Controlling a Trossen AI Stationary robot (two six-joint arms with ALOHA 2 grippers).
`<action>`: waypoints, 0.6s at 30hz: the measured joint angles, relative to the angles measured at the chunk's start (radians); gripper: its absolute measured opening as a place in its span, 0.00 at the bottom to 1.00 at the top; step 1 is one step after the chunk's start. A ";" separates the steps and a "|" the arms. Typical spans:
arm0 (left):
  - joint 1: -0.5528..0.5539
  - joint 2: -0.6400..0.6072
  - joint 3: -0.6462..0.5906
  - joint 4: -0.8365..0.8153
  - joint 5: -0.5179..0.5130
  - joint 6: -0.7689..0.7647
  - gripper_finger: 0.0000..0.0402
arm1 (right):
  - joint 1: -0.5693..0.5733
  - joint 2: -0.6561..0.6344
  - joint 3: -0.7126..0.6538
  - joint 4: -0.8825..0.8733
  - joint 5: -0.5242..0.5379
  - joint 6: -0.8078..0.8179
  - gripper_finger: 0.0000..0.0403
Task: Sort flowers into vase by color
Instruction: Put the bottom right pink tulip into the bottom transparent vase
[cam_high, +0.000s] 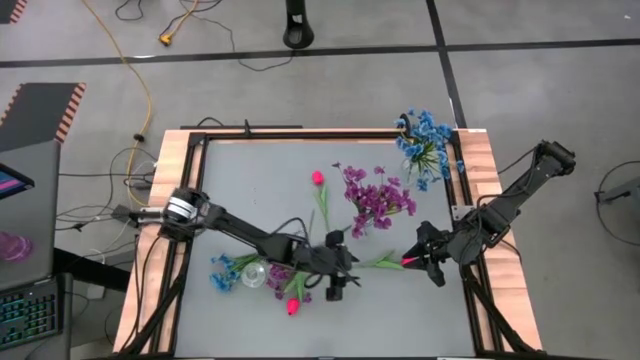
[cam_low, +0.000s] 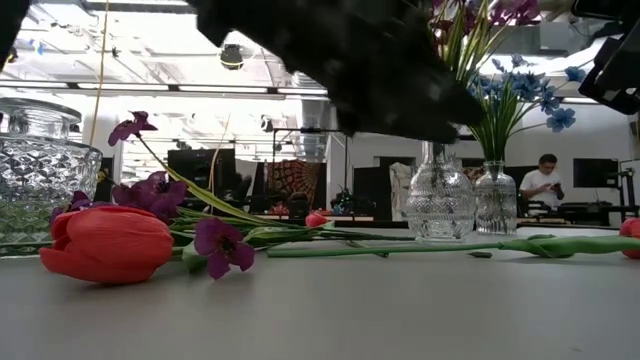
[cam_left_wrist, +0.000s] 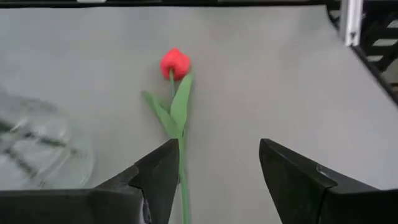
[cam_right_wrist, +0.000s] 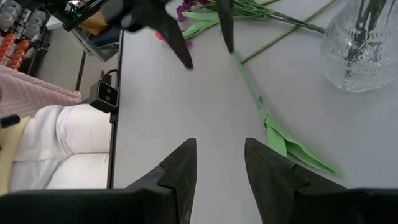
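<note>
Glass vase (cam_high: 436, 160) holds blue flowers (cam_high: 425, 135); another (cam_high: 364, 215) holds purple sprigs (cam_high: 378, 192)

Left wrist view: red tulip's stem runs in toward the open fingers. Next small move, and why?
Probably nudge the left gripper sideways to centre it over the thin green stem of the red tulip: the stem hugs one finger's inner edge, not mid-gap. The right gripper waits open nearby.
</note>
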 joint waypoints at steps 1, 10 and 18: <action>0.001 0.024 0.029 -0.016 -0.008 0.008 0.52 | 0.000 0.000 0.000 0.001 0.000 0.000 0.40; 0.010 0.178 0.222 -0.177 -0.089 0.012 0.52 | 0.000 0.000 0.000 0.000 0.000 -0.001 0.40; 0.024 0.233 0.259 -0.181 -0.089 -0.004 0.52 | 0.000 0.000 0.000 0.000 0.000 -0.002 0.40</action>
